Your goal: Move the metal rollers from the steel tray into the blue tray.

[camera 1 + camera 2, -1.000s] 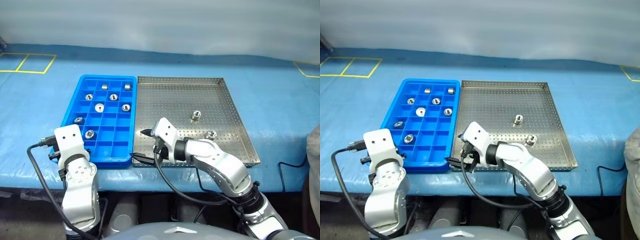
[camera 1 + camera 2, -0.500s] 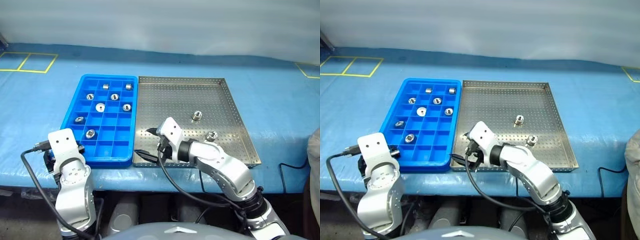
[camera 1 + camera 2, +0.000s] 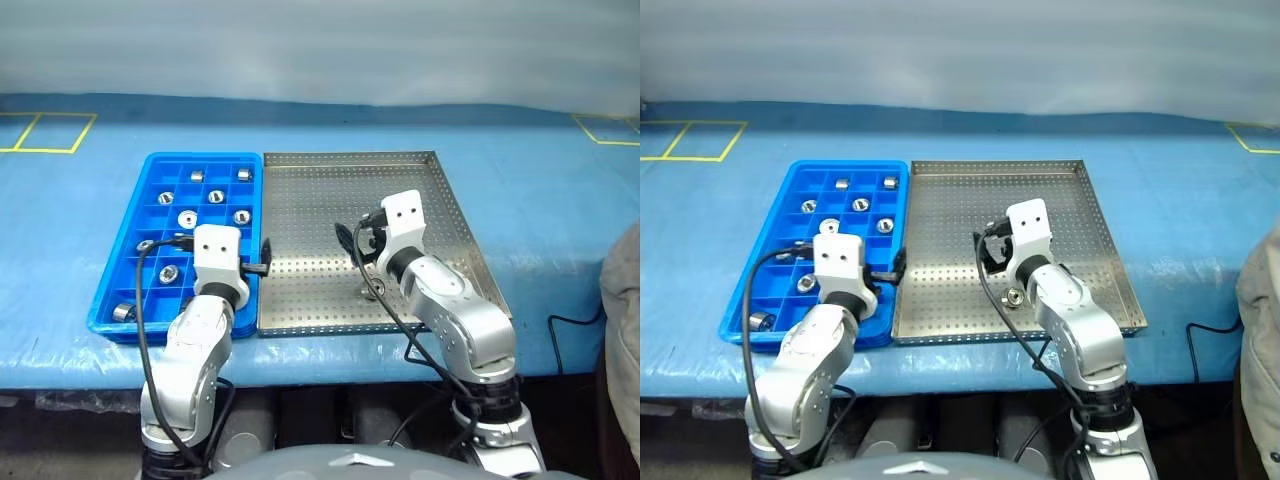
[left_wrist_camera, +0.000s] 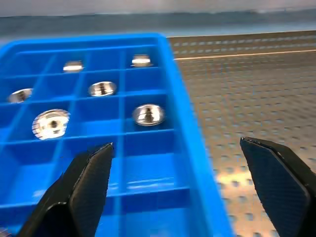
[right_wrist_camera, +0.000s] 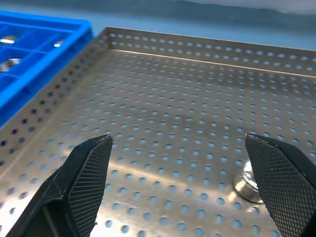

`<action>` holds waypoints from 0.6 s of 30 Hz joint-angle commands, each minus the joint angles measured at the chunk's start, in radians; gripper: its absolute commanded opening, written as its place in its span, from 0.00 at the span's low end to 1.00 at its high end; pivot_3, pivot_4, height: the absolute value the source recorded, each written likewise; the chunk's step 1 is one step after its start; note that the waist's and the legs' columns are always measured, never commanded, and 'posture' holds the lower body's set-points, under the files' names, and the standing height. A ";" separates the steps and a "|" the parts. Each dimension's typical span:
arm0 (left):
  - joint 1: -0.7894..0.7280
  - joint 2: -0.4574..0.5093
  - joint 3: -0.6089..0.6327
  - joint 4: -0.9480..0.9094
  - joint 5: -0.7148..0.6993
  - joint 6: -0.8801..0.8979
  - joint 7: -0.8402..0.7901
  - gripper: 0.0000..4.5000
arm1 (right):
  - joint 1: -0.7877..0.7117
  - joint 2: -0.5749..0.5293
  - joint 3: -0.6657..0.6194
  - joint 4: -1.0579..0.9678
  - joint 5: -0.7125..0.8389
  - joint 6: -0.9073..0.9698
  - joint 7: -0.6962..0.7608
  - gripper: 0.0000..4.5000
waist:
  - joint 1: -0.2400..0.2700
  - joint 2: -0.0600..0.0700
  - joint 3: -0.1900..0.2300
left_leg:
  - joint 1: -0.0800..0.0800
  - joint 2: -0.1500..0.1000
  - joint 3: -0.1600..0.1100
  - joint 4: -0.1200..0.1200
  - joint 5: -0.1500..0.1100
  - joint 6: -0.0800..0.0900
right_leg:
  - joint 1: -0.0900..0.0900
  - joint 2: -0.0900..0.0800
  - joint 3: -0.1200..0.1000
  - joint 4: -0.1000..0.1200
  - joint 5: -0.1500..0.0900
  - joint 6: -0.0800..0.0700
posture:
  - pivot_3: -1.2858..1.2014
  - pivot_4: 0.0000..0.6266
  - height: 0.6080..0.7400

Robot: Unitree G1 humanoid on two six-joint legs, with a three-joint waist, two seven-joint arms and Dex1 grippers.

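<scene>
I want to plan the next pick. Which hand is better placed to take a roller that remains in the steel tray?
The right hand. It is open over the steel tray, with a roller beside one finger. The left hand, also open, sits over the blue tray edge.

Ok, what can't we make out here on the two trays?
Grey perforated steel tray, head views: right arm covers its near floor, so remaining shiny metal rollers cannot be counted.
One roller, right wrist view: partly behind a black finger.
Bright blue grid tray, head views: left arm hides near compartments.
</scene>
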 commanded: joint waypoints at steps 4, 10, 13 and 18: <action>0.013 0.134 -0.117 -0.049 -0.125 -0.017 -0.225 0.99 | -0.094 0.067 -0.072 0.185 -0.061 -0.099 -0.099 1.00 | -0.010 0.001 0.000 | 0.000 0.000 0.000 0.000 0.000 0.000 | 0.000 0.000 0.000 0.000 0.000 0.000 | 0.55 0.24 1.00; 0.047 0.204 -0.154 -0.098 -0.223 0.025 -0.306 0.99 | -0.115 0.088 -0.128 0.331 -0.077 -0.173 -0.131 1.00 | -0.009 0.003 0.002 | 0.001 0.000 0.000 0.000 0.000 0.000 | 0.001 0.000 0.001 0.000 -0.003 0.005 | 0.55 0.24 1.00; 0.052 0.212 -0.156 -0.102 -0.236 0.015 -0.305 0.99 | -0.117 0.094 -0.160 0.383 -0.068 -0.191 -0.132 1.00 | -0.010 0.004 0.002 | 0.002 0.000 0.001 0.000 0.000 0.000 | 0.002 0.000 0.001 0.000 -0.003 0.005 | 0.56 0.24 1.00; 0.050 0.212 -0.157 -0.085 -0.229 -0.001 -0.286 0.99 | -0.111 0.106 -0.169 0.418 -0.053 -0.200 -0.103 1.00 | -0.011 0.006 0.004 | 0.002 0.000 0.001 0.000 0.000 0.000 | 0.002 0.001 0.001 0.000 -0.003 0.005 | 0.56 0.24 1.00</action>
